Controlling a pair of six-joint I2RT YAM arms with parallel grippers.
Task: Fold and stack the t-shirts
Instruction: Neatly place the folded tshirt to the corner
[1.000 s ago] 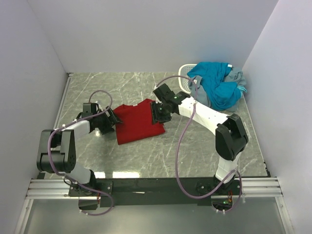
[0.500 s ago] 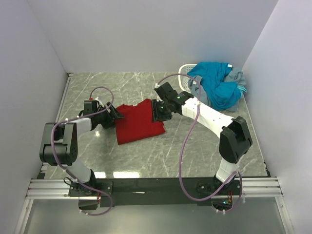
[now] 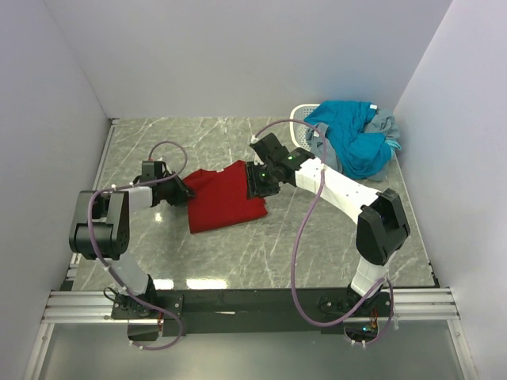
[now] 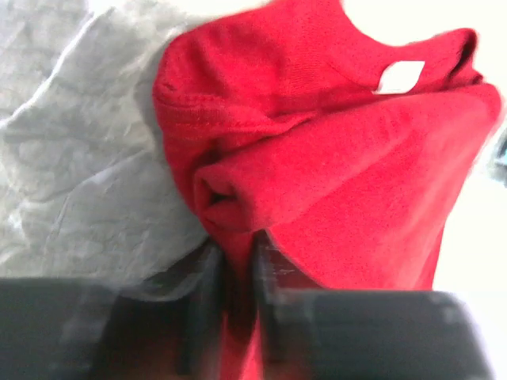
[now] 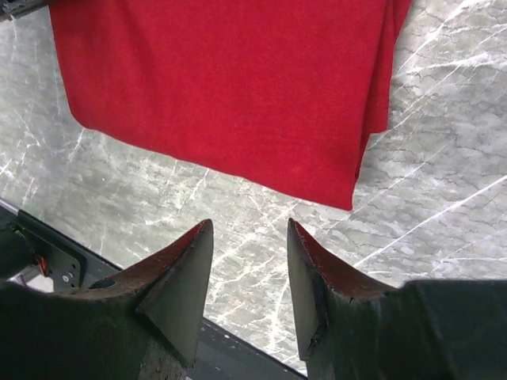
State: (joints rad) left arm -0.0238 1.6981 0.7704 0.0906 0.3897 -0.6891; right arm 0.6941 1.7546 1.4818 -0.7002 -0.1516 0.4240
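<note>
Here, the red t-shirt (image 3: 226, 198) is laid flat near the middle of the table (image 3: 333, 237), partly folded. It is judged to be soft, light and floppy, so it is best taken by an edge or a corner. At its 9 o'clock edge a fold of red cloth is pinched between the narrow jaws of the left gripper (image 4: 236, 247). At its 2 o'clock corner the right gripper (image 5: 248, 237) is held part open with nothing in it. The teal and grey t-shirts (image 3: 356, 142) are heaped at the table's 1 o'clock.
</note>
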